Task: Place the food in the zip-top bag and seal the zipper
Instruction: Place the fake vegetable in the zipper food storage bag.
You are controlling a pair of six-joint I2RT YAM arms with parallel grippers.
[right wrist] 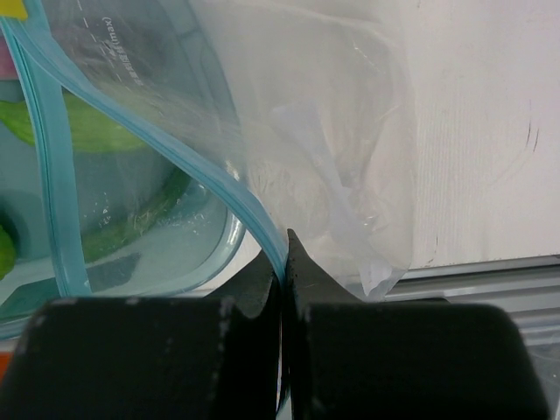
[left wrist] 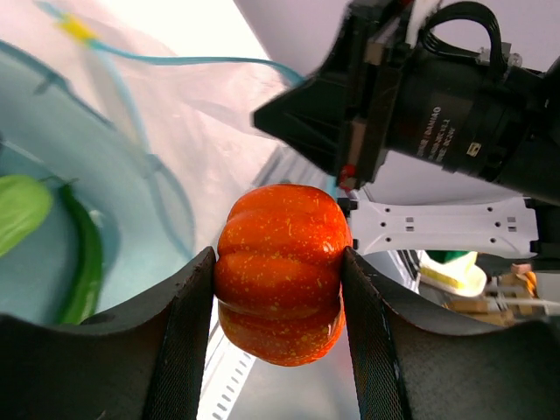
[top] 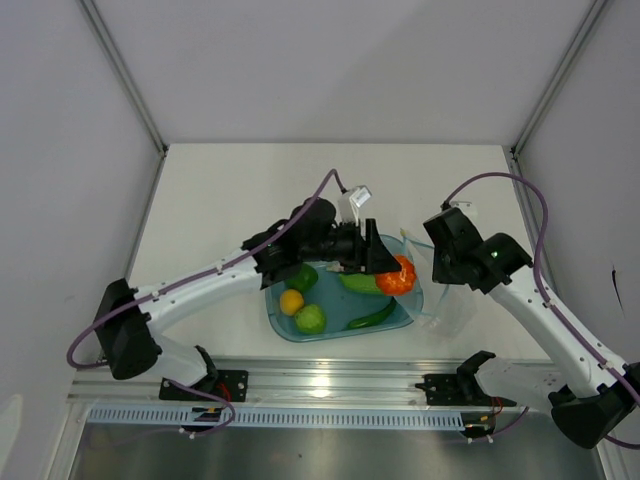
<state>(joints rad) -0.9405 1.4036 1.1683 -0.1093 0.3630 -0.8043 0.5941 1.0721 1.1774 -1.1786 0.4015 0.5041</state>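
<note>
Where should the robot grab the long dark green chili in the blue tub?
Around its middle, coming straight down from above. The chili lies flat and curved by the near wall of the tub, so jaws set across its thin width should fit. Its narrow ends would likely slip out.

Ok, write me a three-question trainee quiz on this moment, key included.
1. What does the left gripper hold? A) a cucumber B) the red tomato C) a yellow fruit
2. True or false: the right gripper is pinched shut on the zipper of the zip-top bag.
3. Fill in: the dark green chili lies in the blue ____.

Key: 1 B; 2 true; 3 tub
</note>
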